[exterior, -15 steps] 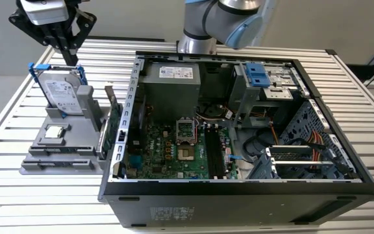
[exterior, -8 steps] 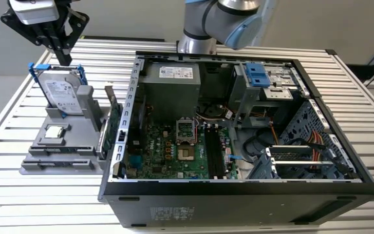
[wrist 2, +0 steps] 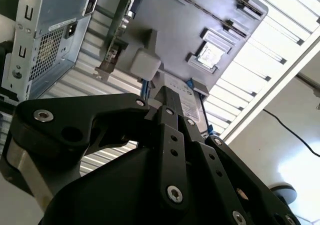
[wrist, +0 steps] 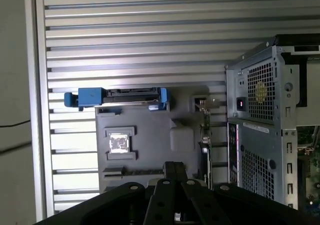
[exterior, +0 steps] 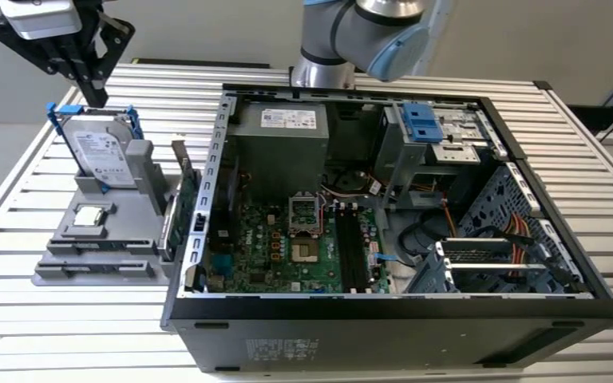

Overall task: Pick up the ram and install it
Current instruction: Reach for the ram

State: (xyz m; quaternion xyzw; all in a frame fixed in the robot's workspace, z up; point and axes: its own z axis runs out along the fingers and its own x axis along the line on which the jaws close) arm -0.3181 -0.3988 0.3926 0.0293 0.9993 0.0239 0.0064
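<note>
The black gripper [exterior: 93, 94], fingers pressed together on nothing, hangs above the grey holder's [exterior: 104, 270] far edge. The thin green-black expansion card [exterior: 168, 233] stands edgewise along the holder's edge beside the black computer case [exterior: 392, 323]. The ram is likely light, stiff and fragile, best pinched mid-length.

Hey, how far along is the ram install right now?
Nothing looks done yet. The gripper is shut and empty, over the hard drive standing in the grey parts holder beside the open computer case. I cannot pick out the ram for sure; grasping it and seating it on the motherboard both remain.
</note>
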